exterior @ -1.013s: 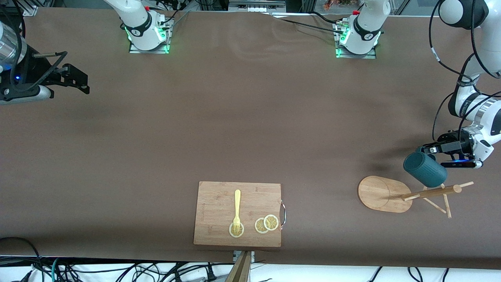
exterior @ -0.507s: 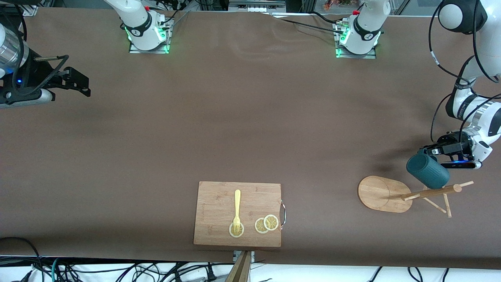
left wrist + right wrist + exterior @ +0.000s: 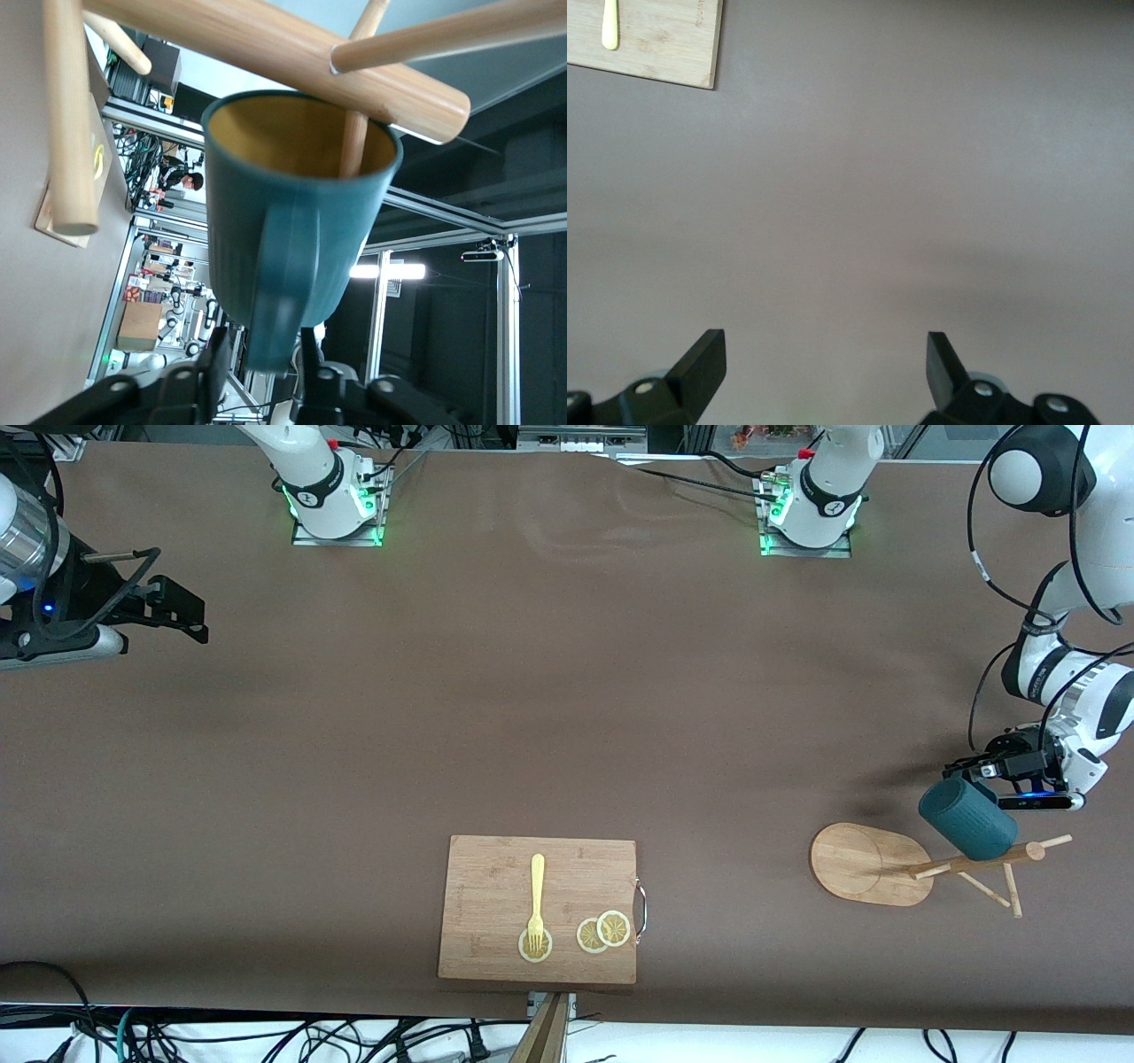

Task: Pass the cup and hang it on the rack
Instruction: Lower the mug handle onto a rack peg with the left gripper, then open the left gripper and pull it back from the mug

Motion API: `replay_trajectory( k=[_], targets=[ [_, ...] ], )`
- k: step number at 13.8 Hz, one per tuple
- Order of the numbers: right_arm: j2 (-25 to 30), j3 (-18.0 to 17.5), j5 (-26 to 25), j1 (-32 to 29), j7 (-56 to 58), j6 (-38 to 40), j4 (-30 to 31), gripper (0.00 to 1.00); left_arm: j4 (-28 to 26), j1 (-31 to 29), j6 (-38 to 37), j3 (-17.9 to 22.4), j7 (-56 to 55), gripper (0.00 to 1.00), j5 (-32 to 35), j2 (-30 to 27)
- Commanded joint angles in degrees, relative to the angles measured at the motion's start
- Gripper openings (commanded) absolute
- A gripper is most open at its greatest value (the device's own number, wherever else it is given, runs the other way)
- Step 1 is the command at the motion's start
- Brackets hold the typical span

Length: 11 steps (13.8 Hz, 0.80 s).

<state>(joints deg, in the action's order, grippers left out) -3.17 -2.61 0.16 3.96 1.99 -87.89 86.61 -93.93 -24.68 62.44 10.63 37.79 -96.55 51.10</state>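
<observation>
The dark teal cup [image 3: 967,817] hangs tilted on the bamboo rack [image 3: 864,864] at the left arm's end of the table. In the left wrist view a peg [image 3: 354,142] runs into the cup's [image 3: 301,221] tan mouth. My left gripper [image 3: 974,764] is at the cup's handle [image 3: 276,310]. Its fingers [image 3: 213,367] stand on either side of the handle with a slim gap at each, so my left gripper [image 3: 264,341] is open. My right gripper [image 3: 190,615] waits open at the right arm's end, and in its own view my right gripper [image 3: 826,354] has only bare table beneath it.
A wooden cutting board [image 3: 496,886] lies near the front edge, at the middle. It carries a yellow fork [image 3: 537,899] and lemon slices [image 3: 603,931]. Its corner [image 3: 656,44] shows in the right wrist view. The rack's thin pegs [image 3: 1010,890] stick out toward the front camera.
My left gripper's jaws have parted from the cup's handle and the hand has sunk slightly, staying at the cup. The cup stays on the peg. The right arm has barely moved.
</observation>
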Motion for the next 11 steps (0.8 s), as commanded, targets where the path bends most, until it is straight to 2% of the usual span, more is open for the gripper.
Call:
replay_trajectory(
  k=[1,6,8,11],
  targets=[
    [-0.2,-0.4,-0.3,-0.1,0.6,0.9,-1.2,1.00,1.5,-0.5,-1.4,-0.5,2.7,1.00,-0.4,1.2],
    [-0.2,-0.3,-0.5,-0.2,0.6,0.9,-1.2,1.00,1.6,-1.1,-5.6,-0.1,3.0,1.00,9.7,0.3],
    [-0.2,-0.4,-0.4,-0.1,0.5,0.9,-1.2,1.00,1.6,-1.2,-9.9,1.2,3.1,1.00,16.6,-0.6],
    [-0.2,-0.4,-0.4,0.0,0.5,0.9,-1.2,1.00,1.6,-1.6,-11.5,1.7,3.1,1.00,29.3,-5.1]
  ],
)
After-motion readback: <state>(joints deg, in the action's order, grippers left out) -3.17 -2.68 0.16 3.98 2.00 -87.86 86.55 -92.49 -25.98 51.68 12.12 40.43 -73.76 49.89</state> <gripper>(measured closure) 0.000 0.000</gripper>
